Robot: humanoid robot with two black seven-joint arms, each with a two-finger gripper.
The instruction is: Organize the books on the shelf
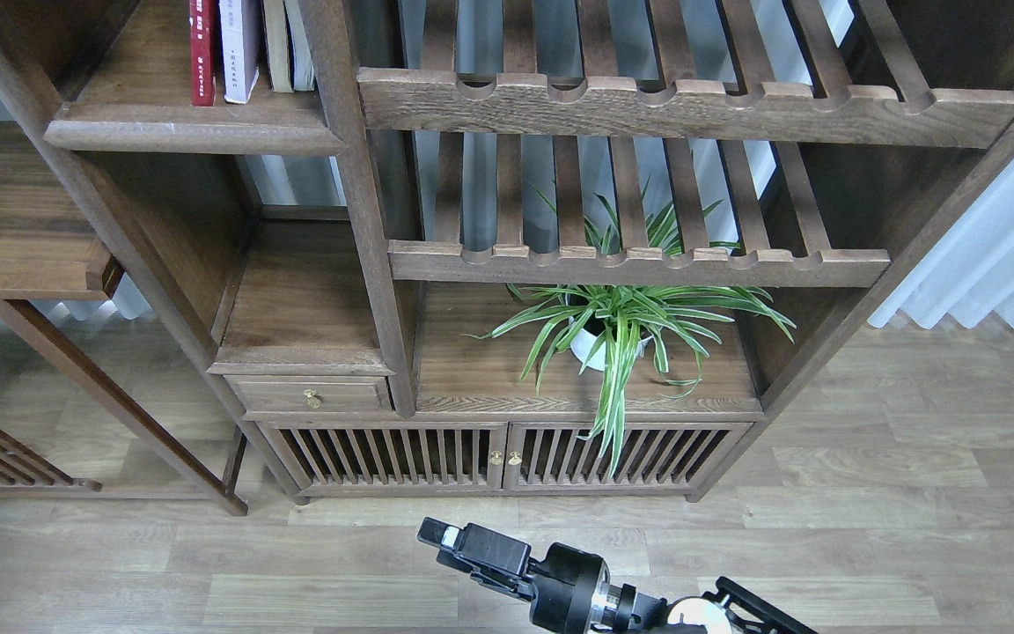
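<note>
Standing upright at upper left on the shelf (194,130), a dark-brown plank with a thick rounded front lip: red book (202,53) leftmost, white-lavender book (239,48) pressed against its right side, then 2 more pale spines, 1 tan (276,44) and 1 greyish (300,44), leaning by the upright post. Cut off by the top edge, all 4. Filling the right half of the cabinet, 2 slatted racks (639,264) with notched front rails, stacked one above the other. Sitting on the board beneath the lower rack, a striped green plant (621,317) in a white pot (591,348), leaves spilling over the front edge. Below left, a small drawer (312,396) with a brass knob; under that, 2 slatted doors (498,456). Reaching in along the bottom edge over the wooden floor (868,528), 1 black arm, pincer (437,534) pointing left, holding nothing, well apart from the books; cannot tell how far open, nor which arm. Other pincer out of sight.
</note>
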